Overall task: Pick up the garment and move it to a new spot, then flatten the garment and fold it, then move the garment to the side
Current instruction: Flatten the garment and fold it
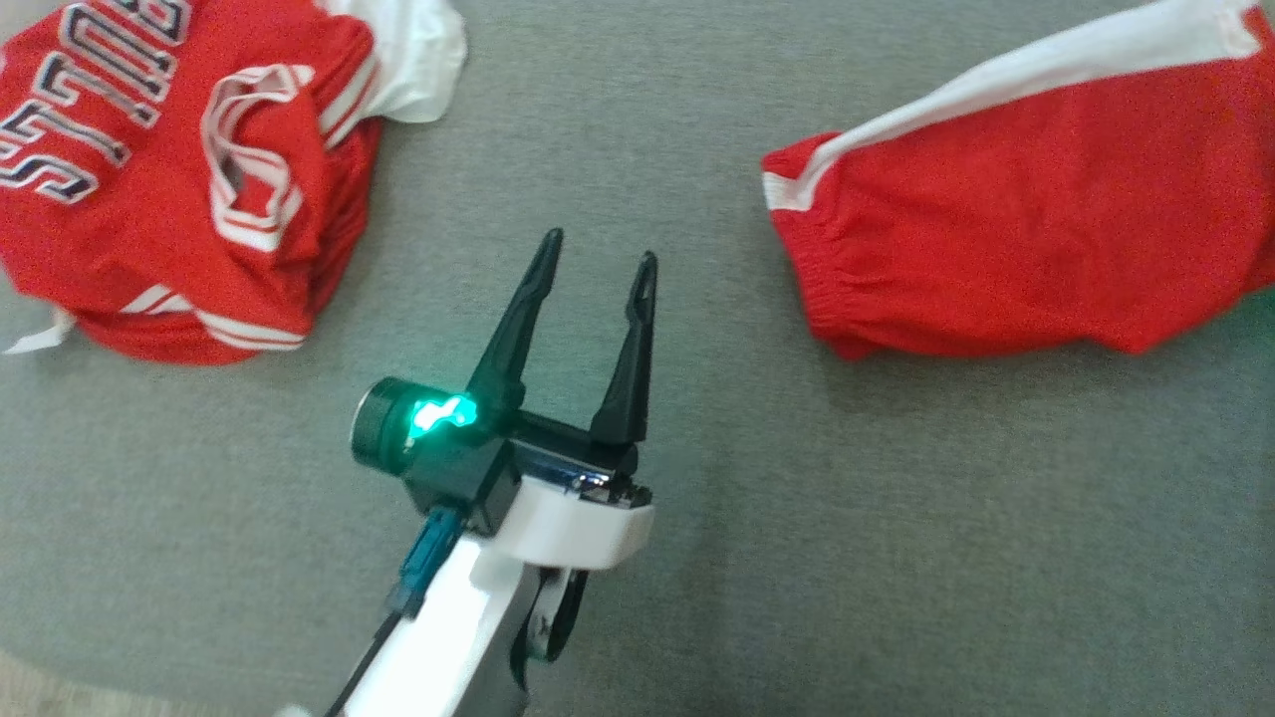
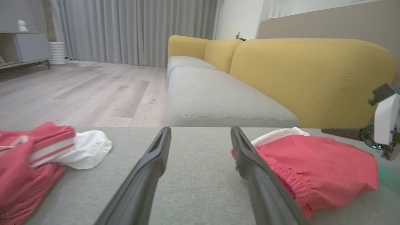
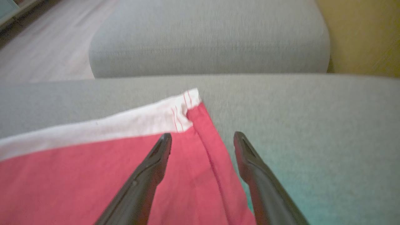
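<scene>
The garment, a pair of red shorts (image 1: 1016, 229) with a white side stripe, lies flat at the right of the grey cushion (image 1: 797, 558). My left gripper (image 1: 600, 246) stands open over bare cushion to the left of the shorts, holding nothing. In the left wrist view its fingers frame empty fabric, with the shorts (image 2: 312, 168) just right of the left gripper (image 2: 200, 128). My right gripper (image 3: 203, 134) is open above the shorts' hem corner (image 3: 78, 175), one finger over the red cloth, one over the cushion. The right arm's wrist (image 2: 382, 122) shows beyond the shorts.
A crumpled red jersey (image 1: 149, 179) with white trim and lettering lies at the cushion's left. Beyond the cushion's far edge are another grey seat (image 2: 218, 100), a yellow backrest (image 2: 312, 78) and wooden floor (image 2: 78, 93).
</scene>
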